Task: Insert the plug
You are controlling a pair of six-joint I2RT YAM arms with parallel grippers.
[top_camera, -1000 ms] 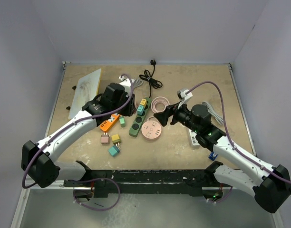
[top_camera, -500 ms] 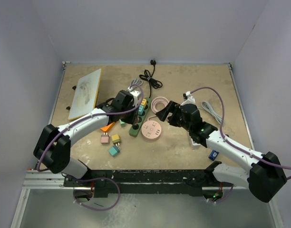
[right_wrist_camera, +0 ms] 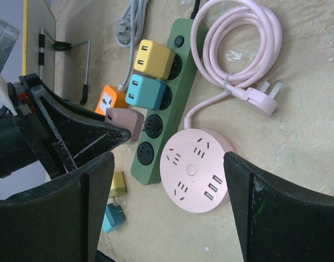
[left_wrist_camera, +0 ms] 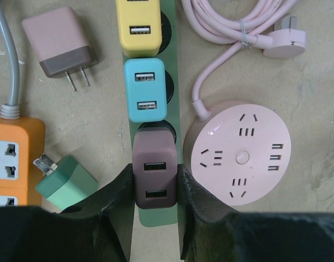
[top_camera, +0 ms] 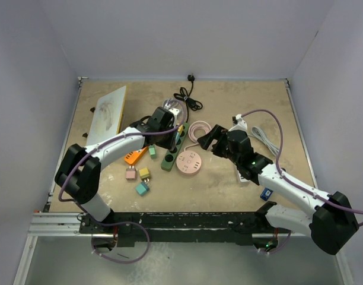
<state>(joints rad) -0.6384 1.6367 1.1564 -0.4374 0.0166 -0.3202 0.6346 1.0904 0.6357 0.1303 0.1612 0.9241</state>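
Plainly, the main risk is a missed seating. The left tool (left_wrist_camera: 154, 169) is pressed against both sides of the mauve charger (left_wrist_camera: 154, 185), pinching it over the green power strip (left_wrist_camera: 156, 217), which lies a little left of centre on the tabletop (top_camera: 217, 184), towards its far edge. The prongs are visible between the charger's body and the third socket in the right wrist view, not yet in the slots.

In the right wrist view the charger appears just beside the third socket with that socket's face uncovered. I judge it raised and not yet seated. Pushed down from here, it could land on the plastic between the two free sockets, or skew in the pinch and jam at an angle.

The teal charger (left_wrist_camera: 145, 90) fills the neighbouring socket, with the yellow charger (left_wrist_camera: 138, 27) beyond it. A small drift that way could catch the mauve block on the teal one's edge.

Nothing holds the strip. The right tool (right_wrist_camera: 178, 147) is spread wide and grips nothing, near the round pink socket hub (left_wrist_camera: 240, 155), so a firm press may slide or tip the strip.

The charger itself is a rounded, dusky brown-mauve block. Its upper face carries two USB ports, one above the other, and it looks smooth-sided and easy to twist.
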